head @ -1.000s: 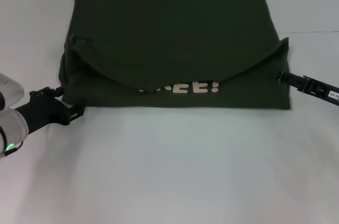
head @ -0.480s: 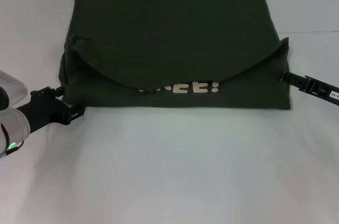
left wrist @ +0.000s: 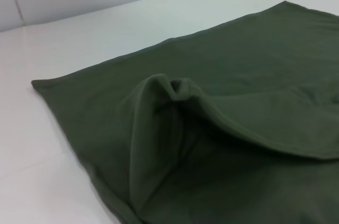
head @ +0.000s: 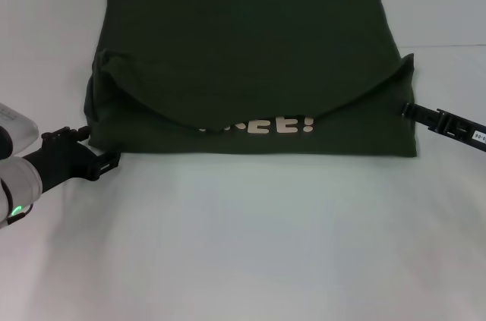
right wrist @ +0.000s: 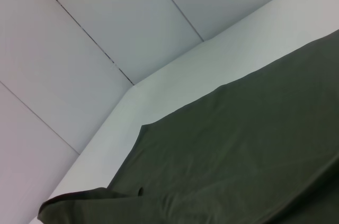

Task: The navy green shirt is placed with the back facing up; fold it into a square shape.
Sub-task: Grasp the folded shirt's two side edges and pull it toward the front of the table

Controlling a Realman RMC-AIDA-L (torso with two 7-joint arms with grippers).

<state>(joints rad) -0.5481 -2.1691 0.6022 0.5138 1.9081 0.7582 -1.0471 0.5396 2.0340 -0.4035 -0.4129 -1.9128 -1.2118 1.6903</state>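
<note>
The navy green shirt [head: 243, 48] lies spread on the white table [head: 250, 245], folded over itself. A sagging flap crosses its near half, and pale lettering [head: 262, 125] shows under the flap's edge. My left gripper [head: 102, 146] is open at the shirt's near left corner, one finger on either side of it and nothing clamped. My right gripper [head: 410, 111] hovers above the shirt's right edge about halfway along. The left wrist view shows the bunched fold [left wrist: 169, 97] close up. The right wrist view shows the flat cloth [right wrist: 238, 150].
Bare white tabletop stretches in front of the shirt and on both sides. A pale panelled wall [right wrist: 106, 23] stands behind the table's far edge.
My left arm has hardly moved. The right gripper's tip has stayed where it was. The shirt lies as before.
</note>
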